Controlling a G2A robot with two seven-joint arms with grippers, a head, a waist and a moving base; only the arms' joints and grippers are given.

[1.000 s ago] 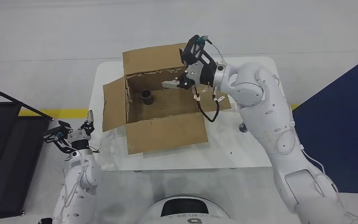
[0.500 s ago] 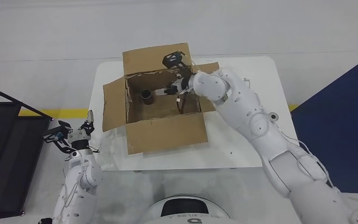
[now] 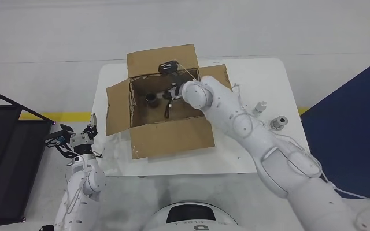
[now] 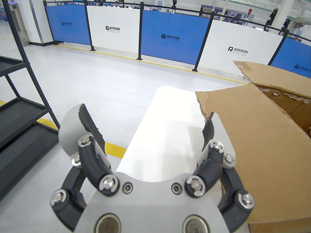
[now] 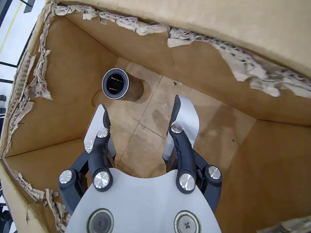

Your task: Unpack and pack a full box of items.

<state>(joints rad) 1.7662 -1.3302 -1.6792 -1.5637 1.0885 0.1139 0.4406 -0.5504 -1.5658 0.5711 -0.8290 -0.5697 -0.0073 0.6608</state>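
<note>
Right arm has swung further across into the box [image 3: 170, 138]. Right gripper [image 5: 140, 104] now sits just short of the metal sleeve [image 5: 115, 83], jaws apart, empty. The sleeve stands on the box floor near its left wall. Left gripper [image 4: 147, 113] is off the table's [image 3: 260, 75] front-left corner, jaws apart, empty.

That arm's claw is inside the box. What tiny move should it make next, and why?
Probably ease the right gripper forward until its open fingers straddle the metal cylinder: the cylinder sits on the floor of the cardboard box just beyond the fingertips, not yet between them.
</note>
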